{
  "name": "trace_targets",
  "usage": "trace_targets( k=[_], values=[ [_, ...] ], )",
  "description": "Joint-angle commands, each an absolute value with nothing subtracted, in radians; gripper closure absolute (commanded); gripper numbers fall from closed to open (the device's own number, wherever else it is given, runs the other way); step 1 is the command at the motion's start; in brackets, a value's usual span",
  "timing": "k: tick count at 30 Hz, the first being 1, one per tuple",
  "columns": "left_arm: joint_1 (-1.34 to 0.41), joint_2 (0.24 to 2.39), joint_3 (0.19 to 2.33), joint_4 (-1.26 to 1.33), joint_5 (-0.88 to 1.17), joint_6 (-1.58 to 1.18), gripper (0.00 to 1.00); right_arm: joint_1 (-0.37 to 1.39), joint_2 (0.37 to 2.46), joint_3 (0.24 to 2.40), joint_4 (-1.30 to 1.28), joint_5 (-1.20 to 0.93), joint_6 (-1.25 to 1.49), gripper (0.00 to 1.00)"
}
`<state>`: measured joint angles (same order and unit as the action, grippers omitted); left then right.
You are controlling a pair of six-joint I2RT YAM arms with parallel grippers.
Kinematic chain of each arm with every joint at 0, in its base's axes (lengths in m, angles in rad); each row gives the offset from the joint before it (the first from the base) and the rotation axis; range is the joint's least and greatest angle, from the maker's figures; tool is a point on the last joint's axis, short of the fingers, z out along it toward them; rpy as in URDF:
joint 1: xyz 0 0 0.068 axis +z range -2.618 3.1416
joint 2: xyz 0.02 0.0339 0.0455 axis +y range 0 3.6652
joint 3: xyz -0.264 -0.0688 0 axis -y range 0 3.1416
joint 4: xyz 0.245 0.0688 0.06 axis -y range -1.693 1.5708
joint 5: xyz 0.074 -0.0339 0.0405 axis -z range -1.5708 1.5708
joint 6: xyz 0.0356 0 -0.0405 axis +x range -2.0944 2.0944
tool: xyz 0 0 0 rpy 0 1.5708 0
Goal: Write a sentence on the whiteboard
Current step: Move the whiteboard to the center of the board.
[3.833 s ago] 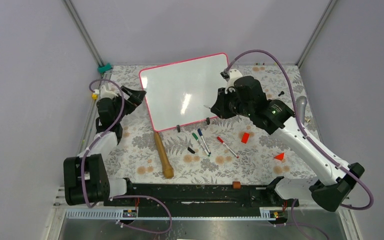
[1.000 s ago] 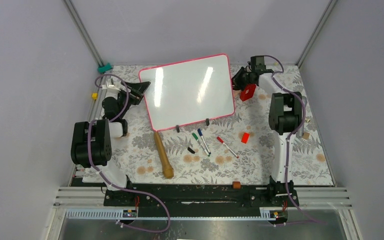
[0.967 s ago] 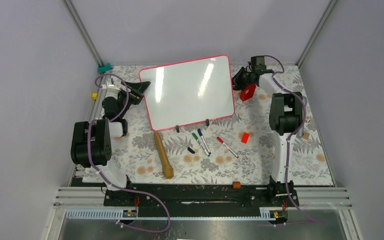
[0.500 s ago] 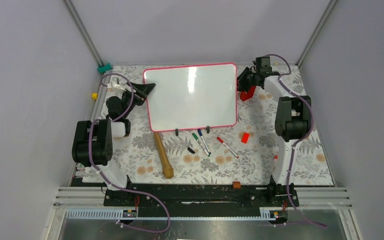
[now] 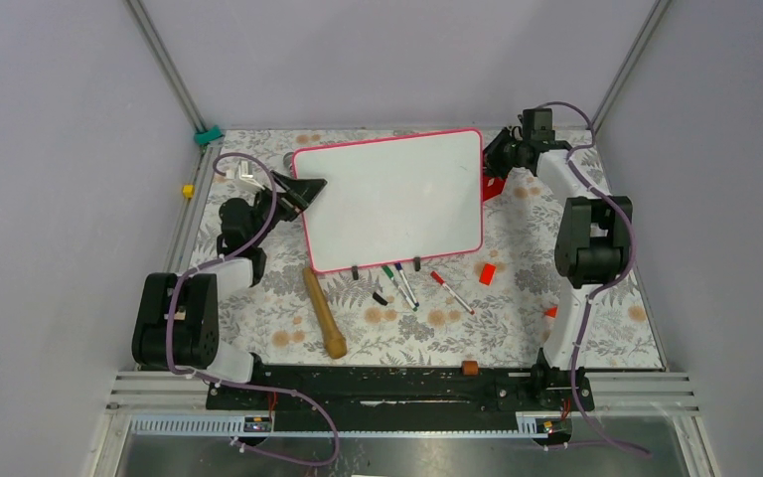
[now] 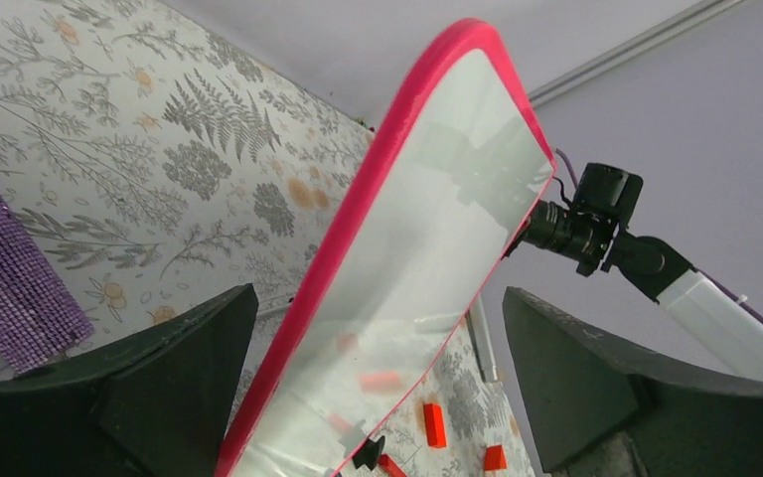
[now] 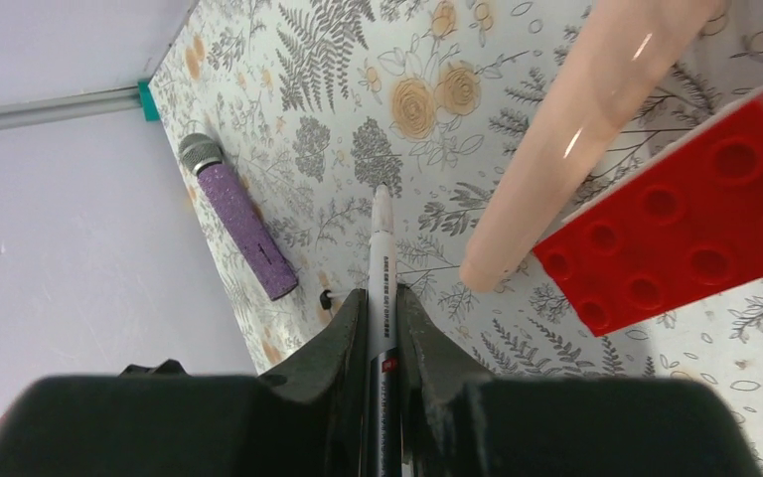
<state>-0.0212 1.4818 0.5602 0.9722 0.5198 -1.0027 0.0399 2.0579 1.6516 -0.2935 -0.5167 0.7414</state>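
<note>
The whiteboard (image 5: 392, 204) is white with a pink-red frame, the surface (image 5: 606, 328) grey-and-orange floral, the marker (image 7: 381, 288) white.

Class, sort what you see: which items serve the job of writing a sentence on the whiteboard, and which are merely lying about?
For the job: whiteboard, marker gripped in the right fingers, left fingers open astride its edge.

Lying about: wooden stick, green marker, blue marker, red marker, red block, purple microphone, red studded brick.
</note>
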Motion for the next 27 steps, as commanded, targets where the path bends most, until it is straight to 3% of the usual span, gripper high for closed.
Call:
trace_targets(
  k=[1, 16, 20, 27],
  values=[
    [-0.048, 1.429, 0.563, 0.949, 0.515, -0.947, 0.01, 0.033, 2.000, 1.706, -0.320, -0.518, 0.730, 1.00],
    [-0.046, 1.239, 0.588, 0.599, 0.257, -0.745, 0.01, -0.045, 2.017, 1.863, -0.463, -0.398, 0.672, 1.00],
    [-0.072, 1.125, 0.550, 0.519, 0.172, -0.760, 0.01, -0.061, 1.951, 1.841, -0.463, -0.312, 0.676, 1.00],
    [-0.073, 0.903, 0.598, 0.160, 0.022, -0.751, 0.01, -0.060, 1.767, 1.729, -0.466, -0.184, 0.655, 1.00]
  ],
)
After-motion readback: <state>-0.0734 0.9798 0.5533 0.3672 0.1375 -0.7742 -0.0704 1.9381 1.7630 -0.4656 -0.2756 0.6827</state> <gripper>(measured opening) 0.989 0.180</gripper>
